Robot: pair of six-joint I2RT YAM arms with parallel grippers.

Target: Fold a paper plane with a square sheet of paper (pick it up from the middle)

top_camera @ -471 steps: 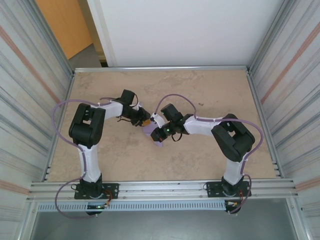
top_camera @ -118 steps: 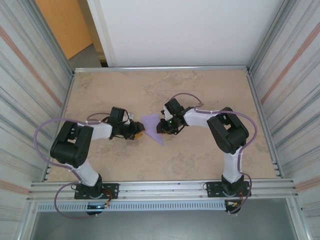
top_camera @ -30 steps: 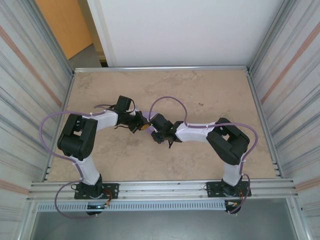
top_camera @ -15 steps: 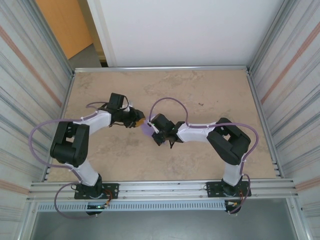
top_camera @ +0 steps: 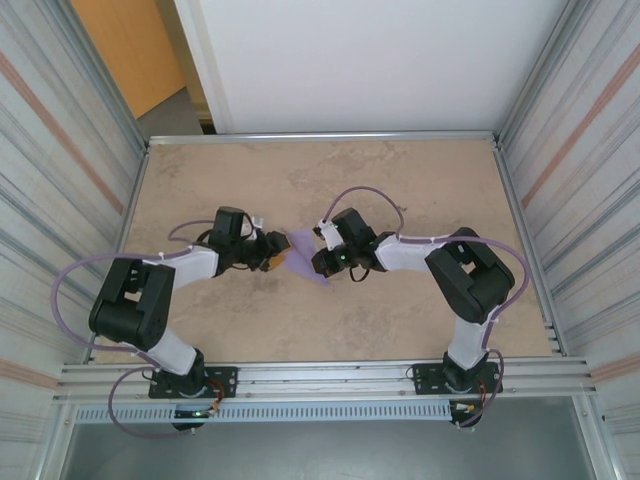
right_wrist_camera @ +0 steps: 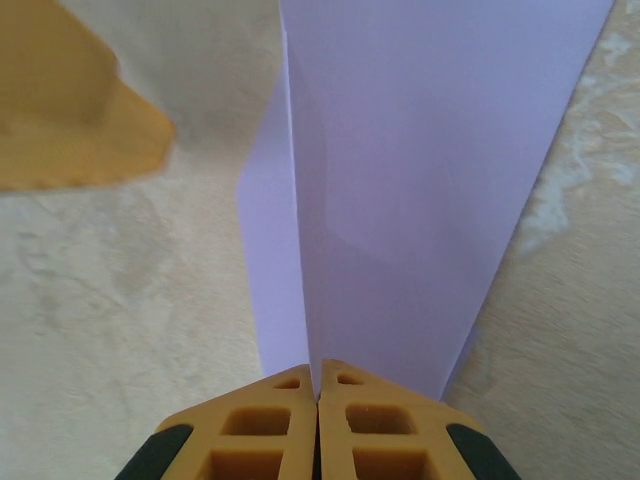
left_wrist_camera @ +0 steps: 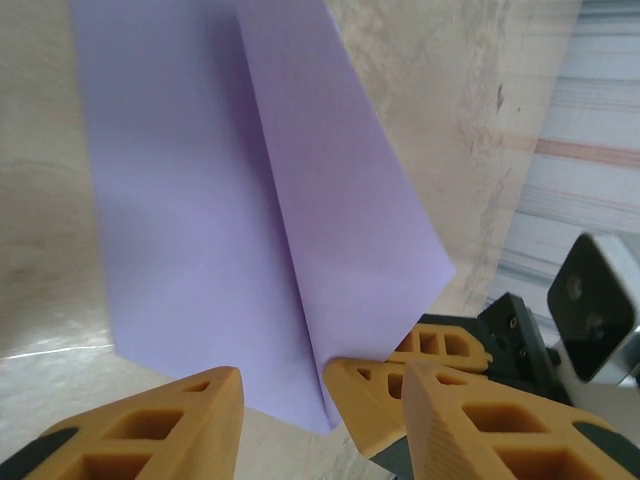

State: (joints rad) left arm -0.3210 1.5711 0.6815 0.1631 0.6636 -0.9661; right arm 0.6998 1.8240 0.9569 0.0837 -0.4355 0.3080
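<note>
Creased pale lilac sheet of paper point(top_camera: 303, 250) is lying on the beige surface point(top_camera: 420, 185), half-folded.
Right gripper point(right_wrist_camera: 318, 372) is pinching its end; left gripper point(top_camera: 272, 256) is hovering half open, empty. Wing folds likely remaining.

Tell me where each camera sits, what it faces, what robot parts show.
Top external: above and behind the bases, looking down on the table, both arms, left gripper and right gripper flanking the folded lilac paper.
Left wrist: on the left arm, looking past its open fingers at the paper.
Right wrist: on the right arm, looking past its shut fingers along the paper.
Shared: both wrist views show the paper and the opposite gripper's fingers.
</note>
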